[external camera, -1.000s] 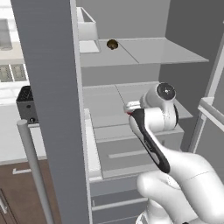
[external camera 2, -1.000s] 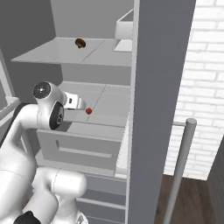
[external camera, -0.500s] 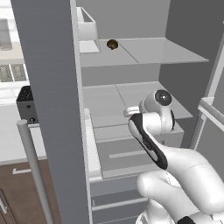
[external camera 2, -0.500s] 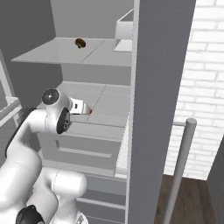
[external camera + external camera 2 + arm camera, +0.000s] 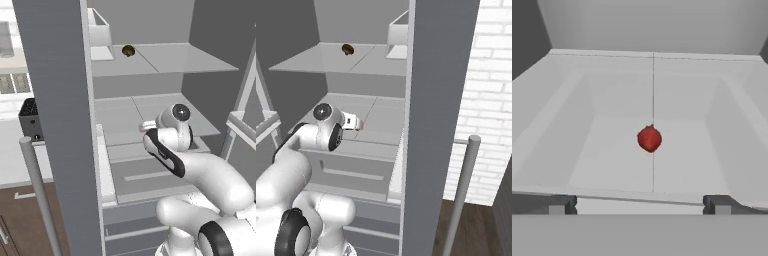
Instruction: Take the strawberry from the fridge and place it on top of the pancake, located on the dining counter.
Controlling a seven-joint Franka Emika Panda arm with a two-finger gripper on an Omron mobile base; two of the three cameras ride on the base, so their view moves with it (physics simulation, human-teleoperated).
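The strawberry (image 5: 649, 138), a small red berry, lies on the pale middle shelf (image 5: 612, 150) of the open grey fridge (image 5: 210, 30). My gripper (image 5: 639, 205) is level with the shelf's front edge and points straight at the berry, which sits a short way ahead between the lines of the two fingertips (image 5: 558, 204). The jaws stand wide open with nothing between them. In the left base view the hand (image 5: 147, 125) reaches in over that shelf; the right base view has it at the same spot (image 5: 354, 121). The pancake and the dining counter are out of view.
On the upper shelf sit a small brown round item (image 5: 128, 50) (image 5: 347, 48) and a white open box (image 5: 100, 35) (image 5: 398, 35). The open fridge doors (image 5: 55, 125) (image 5: 441, 100) flank the arm, each with a long bar handle (image 5: 37, 190) (image 5: 463, 190). Below the shelf are drawers (image 5: 145, 172).
The arm has stretched further into the fridge, bringing the hand lower and closer to the middle shelf and the strawberry. The jaws have stayed open.
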